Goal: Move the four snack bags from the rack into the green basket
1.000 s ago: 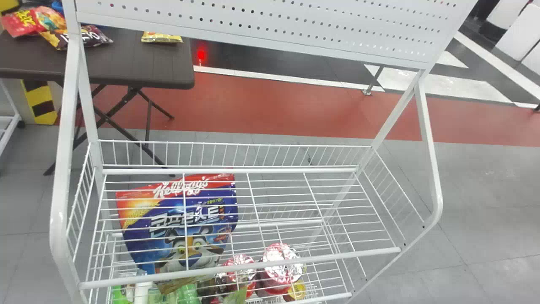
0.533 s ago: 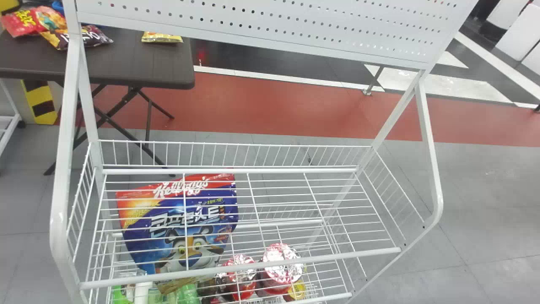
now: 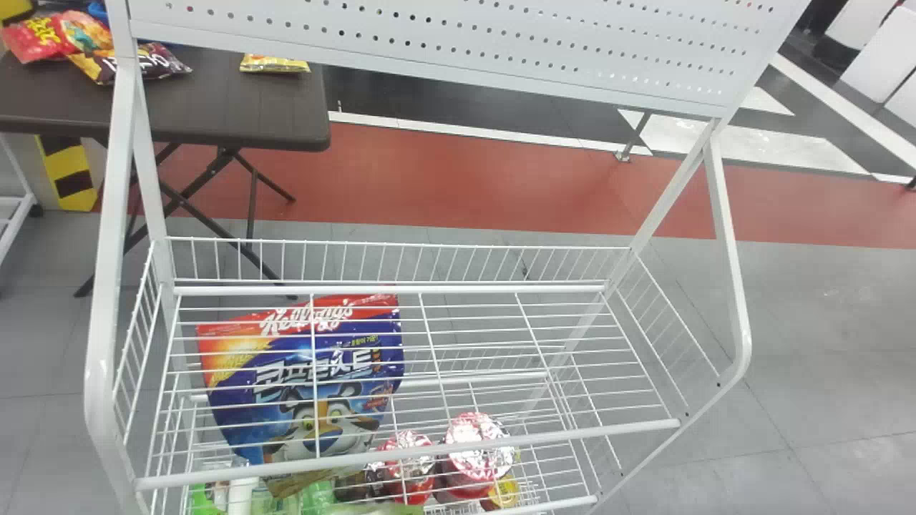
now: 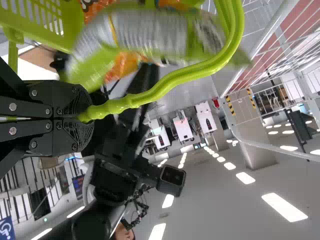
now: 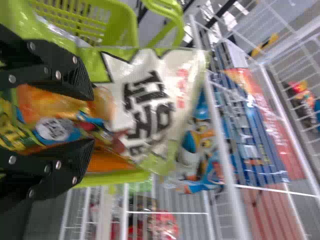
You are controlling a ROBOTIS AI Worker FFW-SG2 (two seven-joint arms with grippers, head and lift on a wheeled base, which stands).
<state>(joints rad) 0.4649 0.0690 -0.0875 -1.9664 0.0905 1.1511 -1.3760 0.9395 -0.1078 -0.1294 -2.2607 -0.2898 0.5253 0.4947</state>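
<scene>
The right hand point(image 5: 94, 119) stands with its fingers well parted, right at the green basket; nothing looks pinched between them. Just beyond its tips lies the green-and-white snack bag point(image 5: 150, 95), on top of the orange bag point(image 5: 52, 109) in the basket point(image 5: 82, 20), one end sticking out past the basket's rim. That overhang is the main worry: the bag looks badly seated, so a small nudge could tip it off the basket, perhaps into the gap on the rack side. The fingers could do it themselves, by catching the loose film on the way out.

The left hand point(image 4: 82, 119) is clamped shut on the basket's handle point(image 4: 130, 101). The handle arches over the bag, so it could snag it or block another one. And hung from one handle, the basket may swing or tilt if pressed.

Past the basket, behind the wires of the rack point(image 3: 572, 435), is the blue cereal bag point(image 3: 322, 386). If that one counts among the four, its bulk could overfill the basket, and the wires may catch it on the way.
</scene>
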